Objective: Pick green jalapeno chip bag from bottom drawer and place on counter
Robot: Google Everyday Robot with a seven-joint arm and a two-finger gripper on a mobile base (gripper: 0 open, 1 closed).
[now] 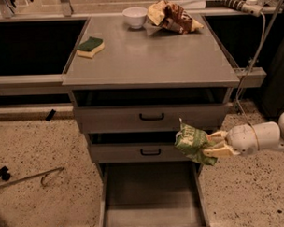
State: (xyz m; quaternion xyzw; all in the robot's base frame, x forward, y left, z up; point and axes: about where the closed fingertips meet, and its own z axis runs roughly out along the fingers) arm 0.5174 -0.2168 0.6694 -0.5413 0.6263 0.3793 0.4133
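The green jalapeno chip bag (193, 144) hangs in the air in front of the middle drawer's right end, above the right side of the bottom drawer. My gripper (214, 144) reaches in from the right on a white arm and is shut on the bag's right edge. The bottom drawer (152, 194) is pulled out at the cabinet's foot, a flat grey tray with nothing in it. The counter (149, 54) is the grey metal top of the cabinet, well above the bag.
On the counter lie a green-and-yellow sponge (90, 46) at the left, a white bowl (135, 16) at the back and a brown-and-cream snack bag (172, 18) beside it. Two upper drawers with black handles (151, 117) stand slightly open. A cable (252, 60) hangs at the right.
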